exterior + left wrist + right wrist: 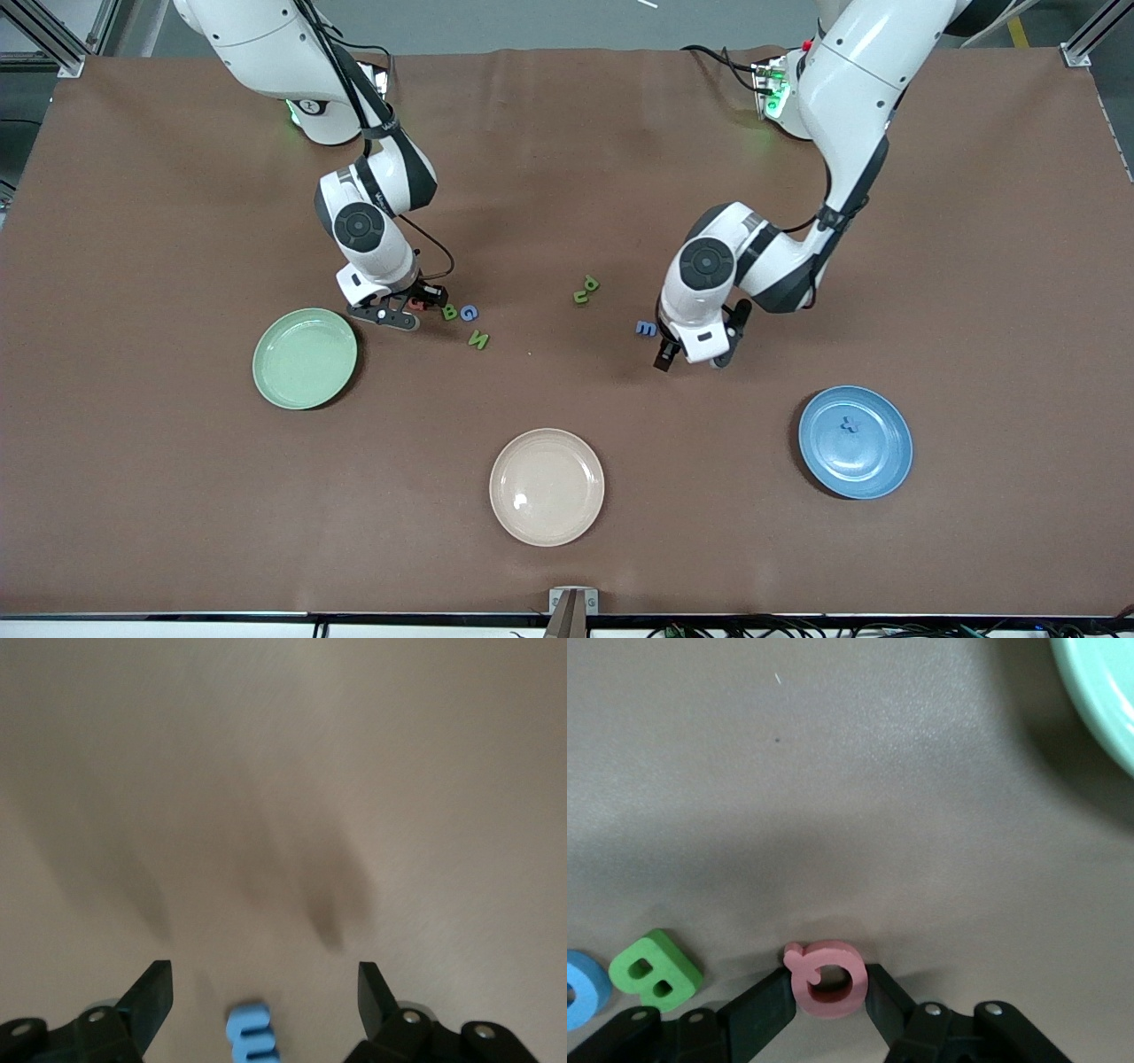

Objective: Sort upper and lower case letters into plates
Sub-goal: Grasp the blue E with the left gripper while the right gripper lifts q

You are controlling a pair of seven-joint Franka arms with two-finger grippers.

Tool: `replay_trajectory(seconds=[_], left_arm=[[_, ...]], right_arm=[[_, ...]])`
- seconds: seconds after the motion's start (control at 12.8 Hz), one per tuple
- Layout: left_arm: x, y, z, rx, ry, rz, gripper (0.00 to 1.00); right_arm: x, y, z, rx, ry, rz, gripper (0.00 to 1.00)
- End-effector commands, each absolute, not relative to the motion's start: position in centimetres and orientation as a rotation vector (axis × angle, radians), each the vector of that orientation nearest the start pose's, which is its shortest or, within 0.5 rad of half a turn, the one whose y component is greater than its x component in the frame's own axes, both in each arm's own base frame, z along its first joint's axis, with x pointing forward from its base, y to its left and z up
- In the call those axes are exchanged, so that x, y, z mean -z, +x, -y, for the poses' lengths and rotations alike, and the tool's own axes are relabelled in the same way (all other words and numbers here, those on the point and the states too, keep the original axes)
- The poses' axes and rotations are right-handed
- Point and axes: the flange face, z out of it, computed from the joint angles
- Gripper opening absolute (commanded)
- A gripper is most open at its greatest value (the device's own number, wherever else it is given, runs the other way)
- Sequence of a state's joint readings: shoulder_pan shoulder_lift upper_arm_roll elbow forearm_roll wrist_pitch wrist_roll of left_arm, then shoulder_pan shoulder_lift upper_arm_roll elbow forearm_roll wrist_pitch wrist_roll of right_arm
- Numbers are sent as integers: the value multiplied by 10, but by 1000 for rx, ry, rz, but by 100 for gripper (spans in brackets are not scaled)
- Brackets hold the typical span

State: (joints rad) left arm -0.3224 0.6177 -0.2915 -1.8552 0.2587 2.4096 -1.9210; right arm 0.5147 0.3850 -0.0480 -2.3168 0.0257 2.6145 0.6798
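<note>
Letters lie scattered mid-table. The right gripper (828,992) is low at the table beside the mint green plate (305,358), its fingers (764,1005) closing on both sides of the pink Q (826,978). Just beside it sit the green B (450,312), blue G (469,312) and green N (478,340). The left gripper (264,992) hangs with fingers wide apart over the blue m (252,1035). A cross-shaped letter (851,424) rests in the blue plate (890,461). No writing is readable on the arms.
</note>
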Motion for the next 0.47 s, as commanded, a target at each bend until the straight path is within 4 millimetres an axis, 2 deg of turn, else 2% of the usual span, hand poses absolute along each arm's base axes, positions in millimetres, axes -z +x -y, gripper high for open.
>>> replay_trajectory(seconds=[0.0, 0.08, 0.23, 0.31, 0.39], left_arm=[[-187, 515, 370, 7, -2561, 1845, 89], [-183, 508, 375, 4, -2573, 1857, 87], [-172, 497, 381, -9, -2578, 1849, 81], [-171, 497, 381, -13, -2577, 1857, 77], [-166, 495, 382, -18, -2568, 1863, 70]], right_arm=[[-184, 471, -225, -65, -3153, -354, 1], [-195, 483, -223, -70, -3151, -373, 1], [-230, 519, -219, -157, -3173, -350, 0], [-250, 543, -206, -171, -3172, -328, 0], [-261, 559, -187, -153, -3164, -281, 0]])
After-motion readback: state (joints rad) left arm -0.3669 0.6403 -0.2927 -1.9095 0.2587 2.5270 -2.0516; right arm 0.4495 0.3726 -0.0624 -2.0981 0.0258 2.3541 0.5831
